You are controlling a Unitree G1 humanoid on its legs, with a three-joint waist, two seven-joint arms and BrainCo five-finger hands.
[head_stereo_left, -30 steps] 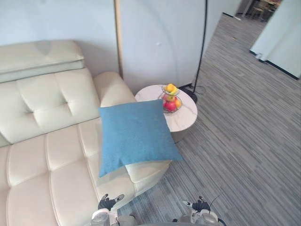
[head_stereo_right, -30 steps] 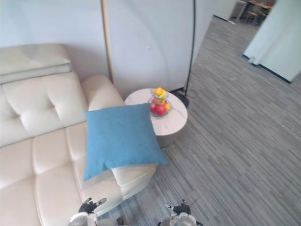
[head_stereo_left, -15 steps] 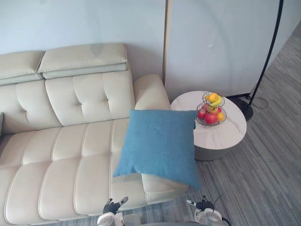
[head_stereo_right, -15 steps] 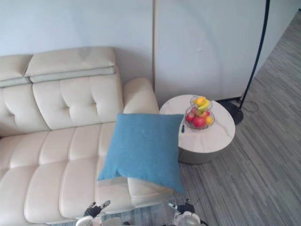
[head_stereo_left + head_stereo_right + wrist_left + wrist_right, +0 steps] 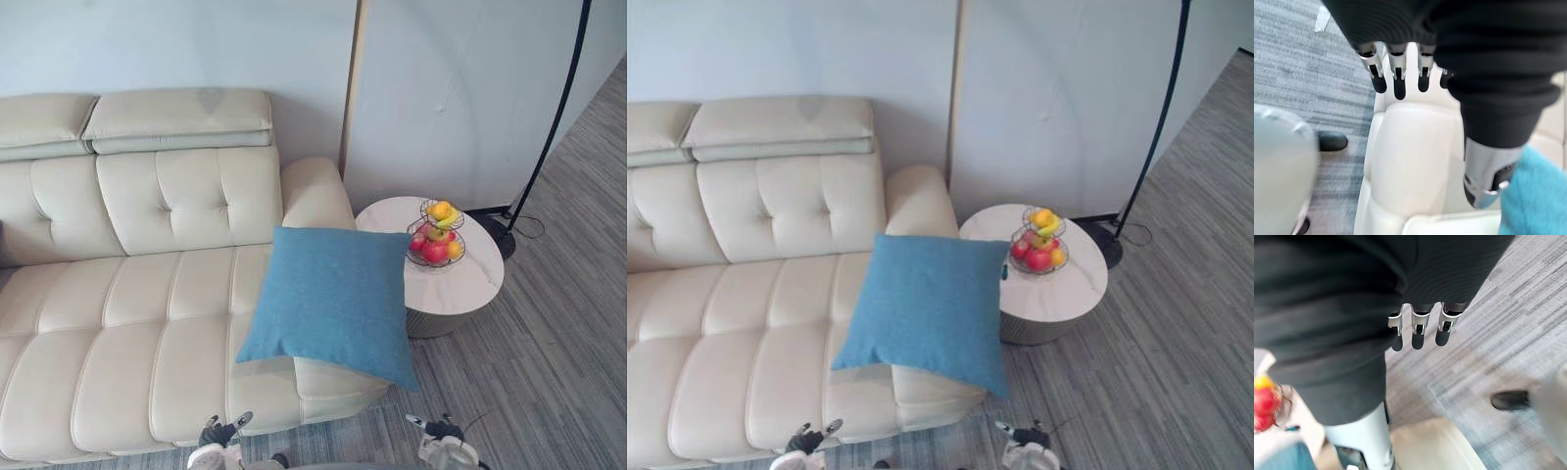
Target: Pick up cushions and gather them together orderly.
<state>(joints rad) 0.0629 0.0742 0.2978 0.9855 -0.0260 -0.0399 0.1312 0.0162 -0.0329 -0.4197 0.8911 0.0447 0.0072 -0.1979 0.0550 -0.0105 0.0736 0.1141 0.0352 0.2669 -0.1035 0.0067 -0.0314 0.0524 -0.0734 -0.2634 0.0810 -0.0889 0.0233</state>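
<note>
1. Cushion [image 5: 331, 299]: blue, one seen, lying flat on the right end of the sofa [image 5: 137, 323], in the centre of the frame. Its lower right corner hangs past the seat's front edge.
2. Shape close to square, so no real long axis. It sits turned a little, top edge running level towards the armrest, and the overhanging corner points to the lower right of the frame.
3. Upper right corner reaches the rim of the round table [image 5: 475, 284] (touching or just over it, cannot tell). The fruit basket [image 5: 438, 235] stands on that table, apart from the cushion.
4. Left hand [image 5: 1399, 84]: fingers straight and slack, holding nothing, hanging by the sofa's front edge. The cushion's blue shows just past the thumb.
5. Right hand [image 5: 1420, 330]: fingers likewise straight and empty, over the carpet, with a sliver of blue at that view's edge.
6. Key relation: both hands sit low at the bottom edge of the frame and the cushion lies above and between them, well apart from both.
7. Judgement: neither hand is clearly nearer, though the overhanging corner lies towards the right hand. A reach up the frame with both, one to each lower corner, looks the natural move.
</note>
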